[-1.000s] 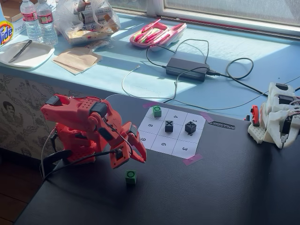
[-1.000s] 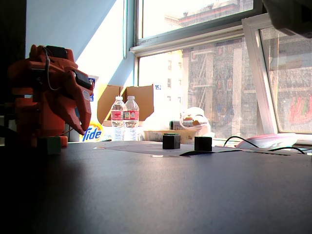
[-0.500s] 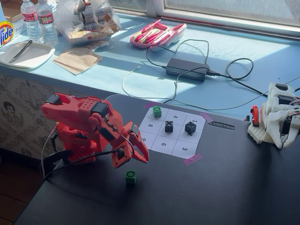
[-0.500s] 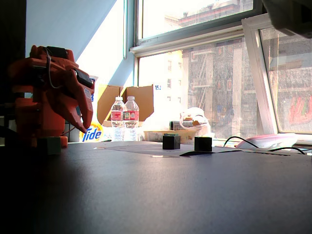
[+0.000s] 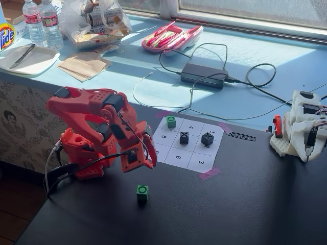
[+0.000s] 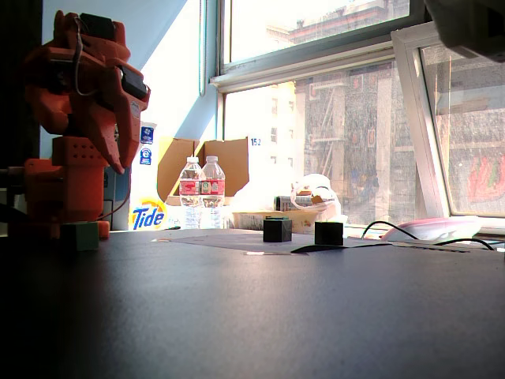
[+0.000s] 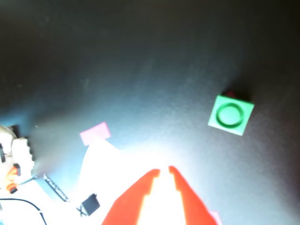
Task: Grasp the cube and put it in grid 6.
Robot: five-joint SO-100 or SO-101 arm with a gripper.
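A small green cube (image 5: 142, 193) with a dark O ring on top sits alone on the black table, near the front. It also shows in the wrist view (image 7: 230, 115) and dimly in a fixed view (image 6: 79, 235). A second green cube (image 5: 170, 121) sits on the far corner cell of the paper grid. Grid 6 (image 5: 176, 157) is a bare white cell on the near edge. My red gripper (image 5: 149, 163) hangs above the table beside the grid's left edge, up and left of the lone cube. Its fingertips (image 7: 164, 171) are nearly together and hold nothing.
Two black X cubes (image 5: 184, 137) (image 5: 207, 138) sit on middle grid cells. Pink tape (image 5: 209, 173) holds the paper's corner. A white device (image 5: 301, 125) stands at the table's right edge. Cables, a power brick (image 5: 204, 75), bottles and clutter lie on the blue sill behind.
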